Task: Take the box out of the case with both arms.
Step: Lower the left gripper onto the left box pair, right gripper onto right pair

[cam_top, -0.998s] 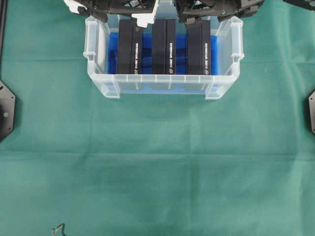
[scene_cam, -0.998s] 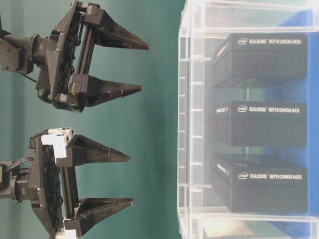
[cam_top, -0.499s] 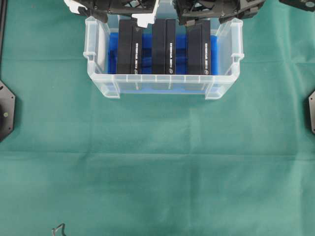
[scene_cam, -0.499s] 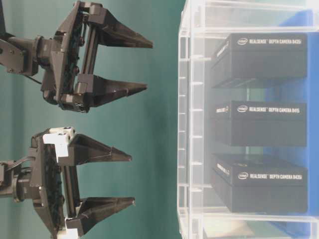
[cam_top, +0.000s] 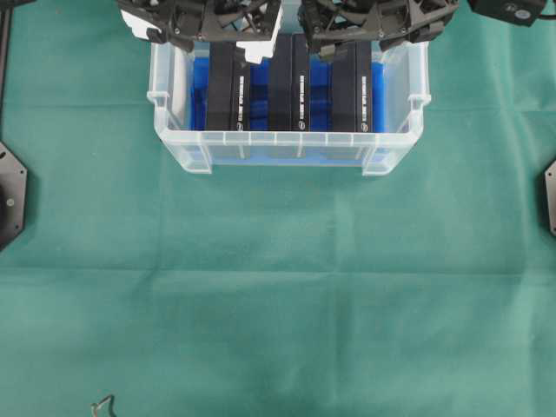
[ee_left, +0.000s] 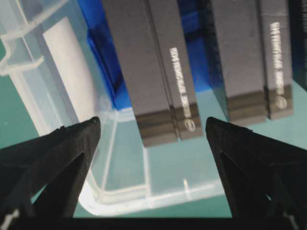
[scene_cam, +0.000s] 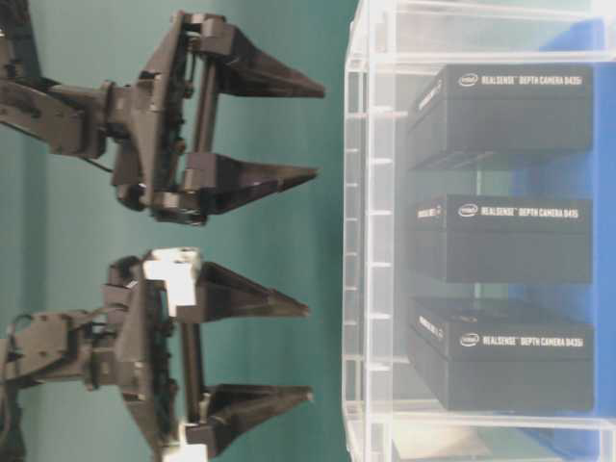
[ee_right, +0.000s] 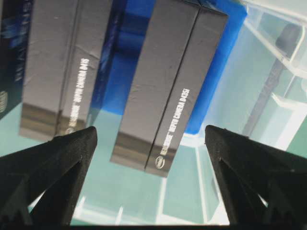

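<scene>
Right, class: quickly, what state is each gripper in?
Left gripper: open, holding nothing.
Right gripper: open, holding nothing.

2 black arms (cam_top: 408,10) side by side, left gripper (scene_cam: 252,347) and right gripper (scene_cam: 260,132) jaws wide apart.

The clear case (scene_cam: 371,241) fills the right side, holding three black boxes (scene_cam: 500,241) stacked in a column against blue liner (scene_cam: 568,183). Left of it, apart, two black grippers, upper (scene_cam: 313,135) and lower (scene_cam: 308,351), point toward it, jaws spread wide
</scene>
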